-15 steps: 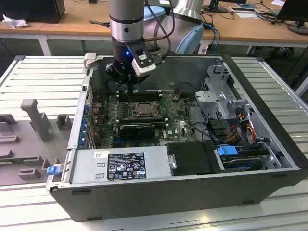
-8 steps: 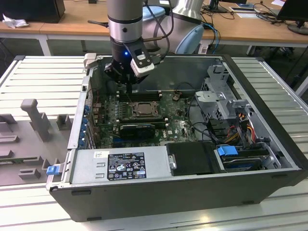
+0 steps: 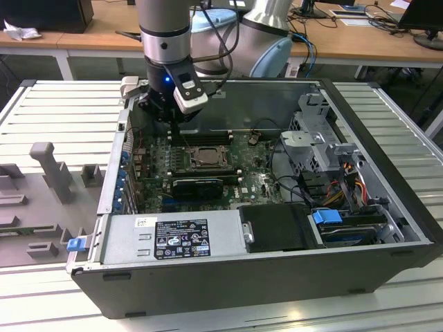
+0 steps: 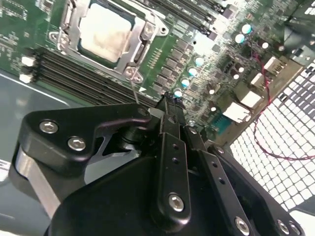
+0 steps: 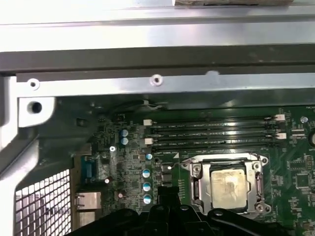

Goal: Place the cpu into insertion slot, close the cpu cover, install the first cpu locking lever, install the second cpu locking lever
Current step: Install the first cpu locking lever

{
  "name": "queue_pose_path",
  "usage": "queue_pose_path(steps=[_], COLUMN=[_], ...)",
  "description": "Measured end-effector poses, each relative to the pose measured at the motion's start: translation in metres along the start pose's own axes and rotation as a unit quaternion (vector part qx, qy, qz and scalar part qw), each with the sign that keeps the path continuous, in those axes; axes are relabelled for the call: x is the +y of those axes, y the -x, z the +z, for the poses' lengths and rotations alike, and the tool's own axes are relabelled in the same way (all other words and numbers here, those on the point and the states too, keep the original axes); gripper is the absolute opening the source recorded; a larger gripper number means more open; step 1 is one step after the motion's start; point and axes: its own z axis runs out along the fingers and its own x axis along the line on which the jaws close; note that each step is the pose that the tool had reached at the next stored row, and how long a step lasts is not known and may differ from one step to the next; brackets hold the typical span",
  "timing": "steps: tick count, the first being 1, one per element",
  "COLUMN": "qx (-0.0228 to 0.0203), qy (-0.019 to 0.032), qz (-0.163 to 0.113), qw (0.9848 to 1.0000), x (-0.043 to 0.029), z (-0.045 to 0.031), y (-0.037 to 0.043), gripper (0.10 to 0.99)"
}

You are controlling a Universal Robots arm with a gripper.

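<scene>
- The black gripper [image 4: 168,101] hovers above the green motherboard [image 4: 216,73], fingers pressed together, holding nothing.
- The pale silvery square cpu [image 5: 228,187] sits in the insertion slot [image 3: 201,158], framed by the thin silvery metal cpu cover [image 5: 196,172], just beside the gripper.

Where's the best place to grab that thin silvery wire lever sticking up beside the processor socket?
Probably its free upper end: the thin silvery wire lever rises from the edge of the silvery socket frame toward the gripper, so come from above and pinch across the slim rod.
</scene>
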Motion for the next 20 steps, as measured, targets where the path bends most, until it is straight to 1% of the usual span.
queue_pose_path(steps=[1,3,5,6,7,8,9,10,13,14,16,17,20], qx=[0.0000,0.0000,0.0000,-0.0001,-0.0001,-0.0001,-0.0001,0.0000,0.0011,0.0022,0.0036,0.0047,0.0083], qy=[0.0000,0.0000,0.0000,-0.0002,-0.0023,-0.0025,-0.0025,-0.0025,-0.0026,-0.0026,-0.0027,-0.0027,-0.0023], qz=[0.000,0.000,0.000,0.000,0.000,0.000,0.000,0.000,0.000,0.000,0.000,0.000,0.000], qw=[1.0000,1.0000,1.0000,1.0000,1.0000,1.0000,1.0000,1.0000,1.0000,1.0000,1.0000,1.0000,1.0000], x=[-0.0001,0.0016,0.0145,0.0197,0.0241,0.0244,0.0246,0.0250,0.0257,0.0260,0.0264,0.0266,0.0272], z=[0.0010,0.0026,0.0056,0.0070,0.0083,0.0085,0.0086,0.0088,0.0097,0.0107,0.0127,0.0139,0.0158], y=[-0.0035,-0.0053,-0.0060,-0.0062,-0.0056,-0.0032,0.0001,0.0080,0.0239,0.0327,0.0428,0.0492,0.0631], gripper=[0.106,0.106,0.106,0.106,0.106,0.106,0.106,0.106,0.106,0.106,0.106,0.106,0.106])
